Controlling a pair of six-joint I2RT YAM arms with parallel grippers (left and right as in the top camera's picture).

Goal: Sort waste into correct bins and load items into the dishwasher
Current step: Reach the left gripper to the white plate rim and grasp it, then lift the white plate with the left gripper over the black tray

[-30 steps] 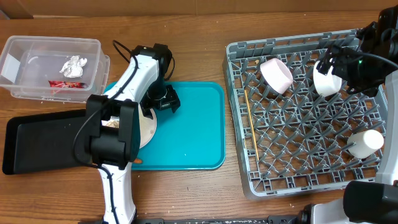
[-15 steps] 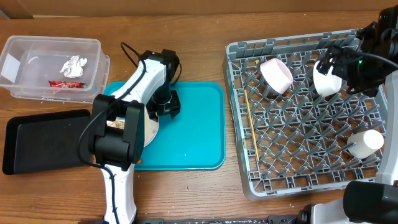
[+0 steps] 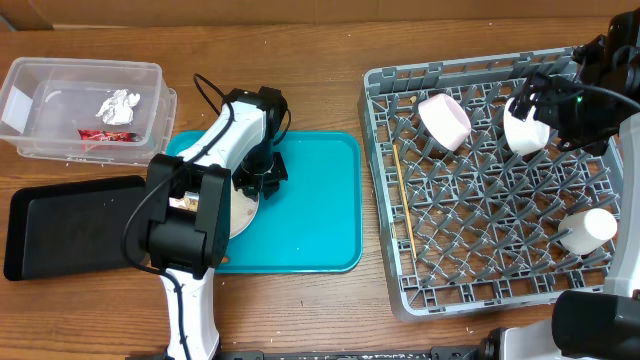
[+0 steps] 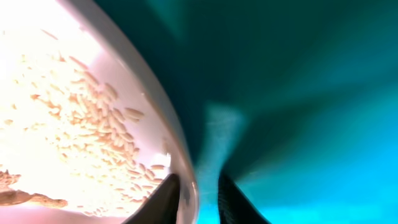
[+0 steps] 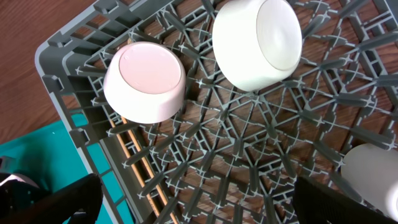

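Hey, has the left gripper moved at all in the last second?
Yes. Seen from overhead, the left gripper has slid down the image, away from the tray's far edge toward its middle, and its jaws now straddle the plate rim.

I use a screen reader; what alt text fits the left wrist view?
Close-up of the left gripper, its two dark fingers straddling the rim of a white plate scattered with rice grains, on a blurred teal tray.
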